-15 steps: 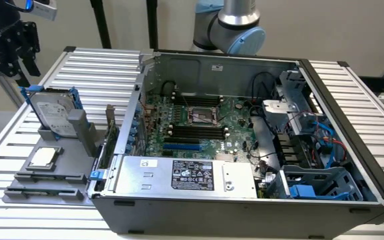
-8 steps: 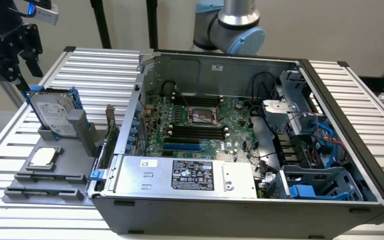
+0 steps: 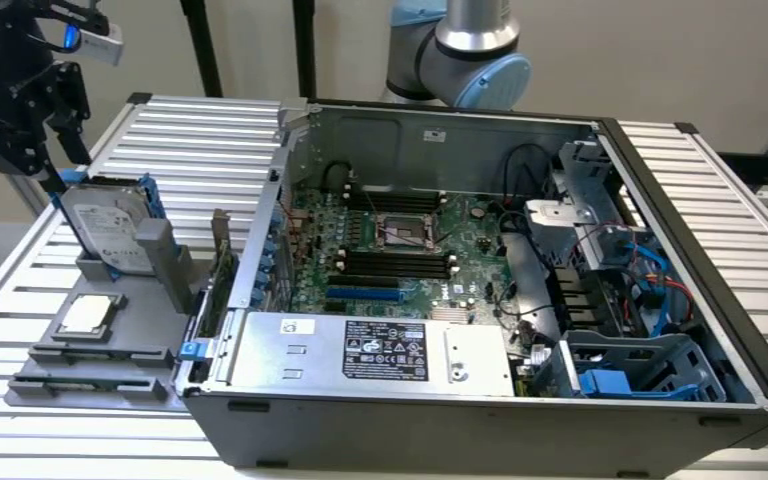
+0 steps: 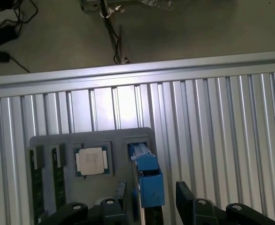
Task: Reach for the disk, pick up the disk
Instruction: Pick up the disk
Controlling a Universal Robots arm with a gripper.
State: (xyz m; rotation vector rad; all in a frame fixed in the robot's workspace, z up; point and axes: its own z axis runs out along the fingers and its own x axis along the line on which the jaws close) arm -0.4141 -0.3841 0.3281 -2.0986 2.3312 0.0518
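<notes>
Disk (image 3: 101, 222) stood upright in gray holder (image 3: 144, 320) on counter (image 3: 197, 130), exterior view's left; lower edge hidden by slot. Claw (image 4: 151, 197) seen released, fingers (image 4: 121, 192) spread either side of disk; claw body cut off in wrist view.

Open computer case (image 3: 491, 425) on slatted metal table (image 3: 704, 170), square CPU chip (image 3: 87, 313) in grey tray (image 3: 27, 388)

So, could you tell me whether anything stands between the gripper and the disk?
Nothing visible does. The open gripper hangs just over the disk, which stands upright in its slot in the grey tray; its fingers sit either side of the disk's blue edge, with no other part between.
</notes>
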